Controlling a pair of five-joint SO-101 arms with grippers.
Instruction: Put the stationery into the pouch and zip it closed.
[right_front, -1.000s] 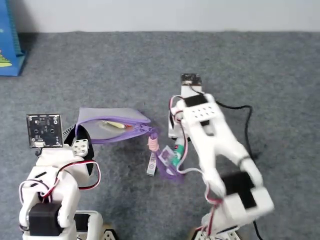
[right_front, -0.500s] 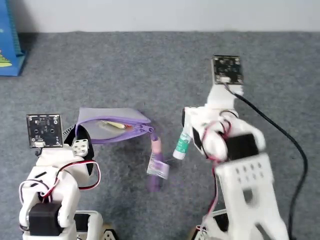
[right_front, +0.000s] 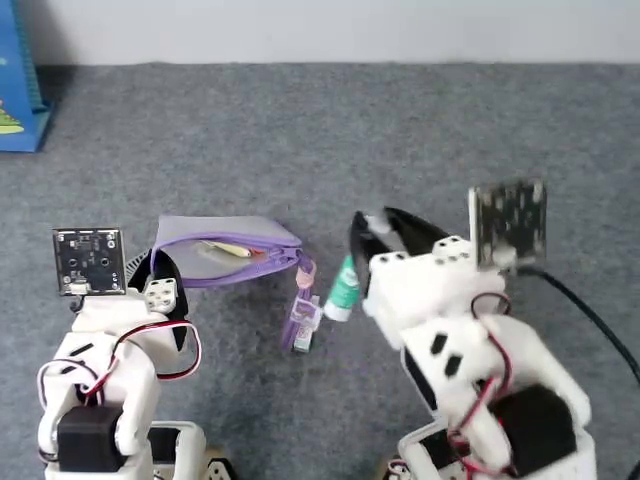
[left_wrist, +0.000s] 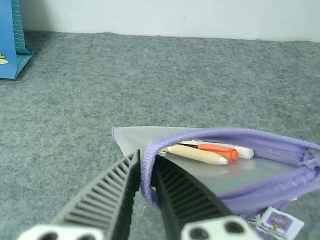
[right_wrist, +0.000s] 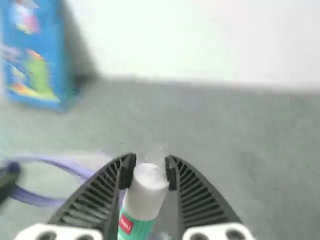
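Observation:
The purple pouch is held open above the grey carpet, with a cream pen and an orange pen inside. My left gripper is shut on the pouch's near rim. My right gripper is shut on a white and green glue stick, held tilted above the carpet just right of the pouch's zipper end. The zipper's purple tag and pink charm lie between pouch and glue stick.
A blue box stands at the far left by the white wall. Open grey carpet stretches behind the pouch and to the right. A black cable runs along the right arm.
My right arm has lifted the glue stick off the carpet beside the tag and turned the stick toward the pouch. The tag shifted a little. The left arm kept still.

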